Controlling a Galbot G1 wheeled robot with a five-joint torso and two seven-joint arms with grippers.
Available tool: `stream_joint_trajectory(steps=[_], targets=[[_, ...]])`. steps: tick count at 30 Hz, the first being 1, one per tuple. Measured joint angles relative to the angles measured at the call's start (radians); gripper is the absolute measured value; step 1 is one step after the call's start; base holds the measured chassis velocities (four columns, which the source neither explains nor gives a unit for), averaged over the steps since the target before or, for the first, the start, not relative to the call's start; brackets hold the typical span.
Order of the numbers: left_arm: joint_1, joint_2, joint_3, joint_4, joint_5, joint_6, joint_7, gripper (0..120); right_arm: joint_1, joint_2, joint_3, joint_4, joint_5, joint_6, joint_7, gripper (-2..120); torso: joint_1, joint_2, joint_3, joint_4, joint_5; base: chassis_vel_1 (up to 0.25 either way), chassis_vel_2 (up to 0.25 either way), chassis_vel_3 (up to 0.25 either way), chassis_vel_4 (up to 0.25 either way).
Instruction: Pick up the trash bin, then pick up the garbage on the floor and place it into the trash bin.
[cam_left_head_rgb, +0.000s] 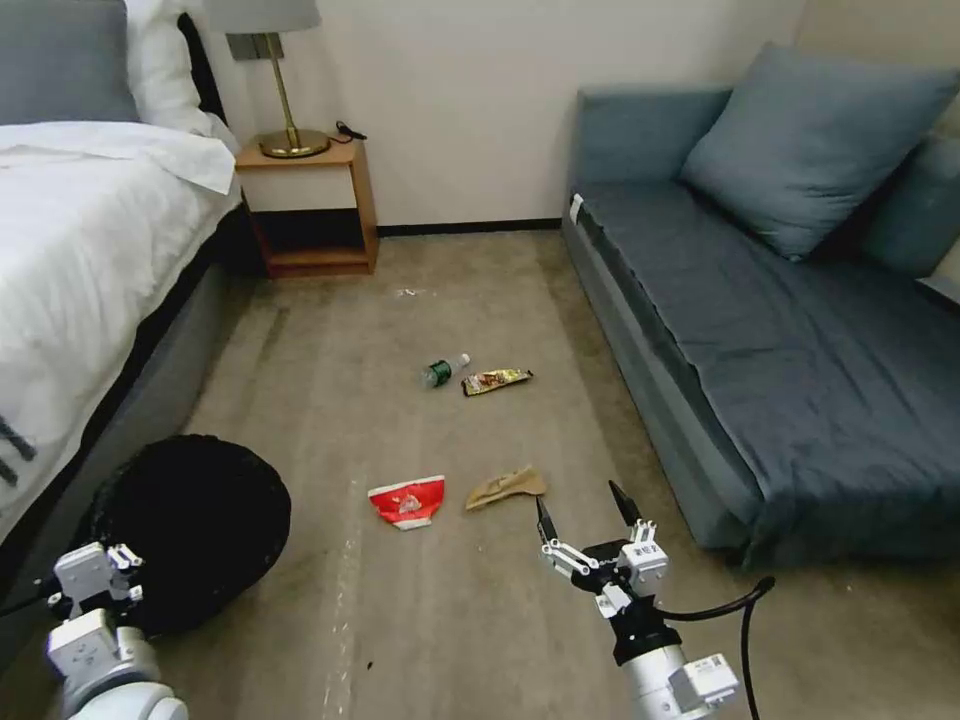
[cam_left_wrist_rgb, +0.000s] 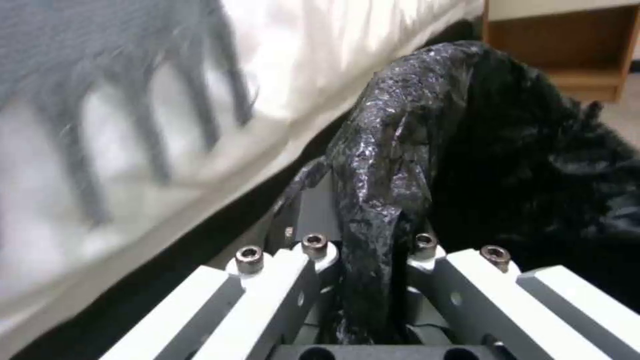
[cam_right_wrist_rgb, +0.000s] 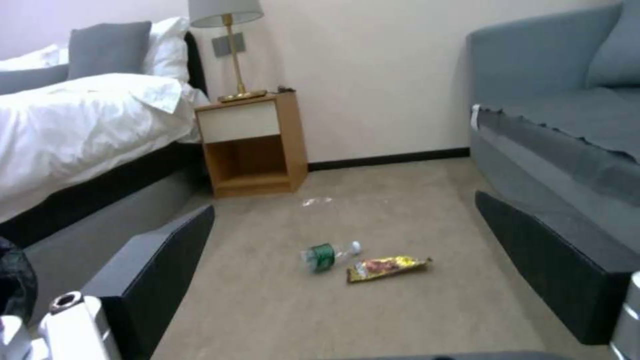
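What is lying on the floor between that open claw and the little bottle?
In the head view, the tan paper piece lies between the right tool and the bottle; beyond it lies a snack wrapper.

A bedroom, most likely in a hotel or a home.

A bed with white sheets and pillows stands along one side, and beside it is a small wooden nightstand that carries a brass lamp. Opposite is a grey-blue sofa with a cushion of the same colour. The floor is a beige carpet, and the wall behind is plain and light.
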Motion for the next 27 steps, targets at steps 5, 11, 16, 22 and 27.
stream_joint_trajectory(steps=[5,11,16,22,27], targets=[[-0.019,0.008,0.001,0.016,0.002,0.001,0.000,7,-0.005,0.002,0.003,-0.010,-0.013,0.003,0.002,100,0.000,0.000,0.000,-0.0002,0.0000,-0.125,0.120,0.129,-0.126],[-0.019,0.014,0.003,0.034,0.002,-0.014,-0.001,7,-0.004,0.013,-0.002,-0.018,-0.030,0.004,0.003,100,0.000,0.000,0.000,-0.0001,-0.0001,-0.121,0.128,0.132,-0.124],[-0.027,0.028,0.003,0.048,0.002,-0.024,-0.001,7,-0.002,0.029,-0.014,-0.044,-0.058,0.016,0.007,100,0.000,0.000,0.000,-0.0001,-0.0004,-0.113,0.120,0.121,-0.128],[-0.033,0.037,0.003,0.068,0.008,-0.030,-0.001,7,-0.003,0.035,-0.012,-0.062,-0.077,0.047,0.017,100,0.000,0.000,0.000,0.0002,-0.0036,-0.115,0.110,0.120,-0.110],[-0.026,0.039,0.008,0.062,0.019,-0.032,0.003,7,-0.014,0.035,-0.012,-0.062,-0.088,0.069,0.028,100,0.000,0.000,0.000,0.0004,-0.0034,-0.092,0.106,0.108,-0.102]])
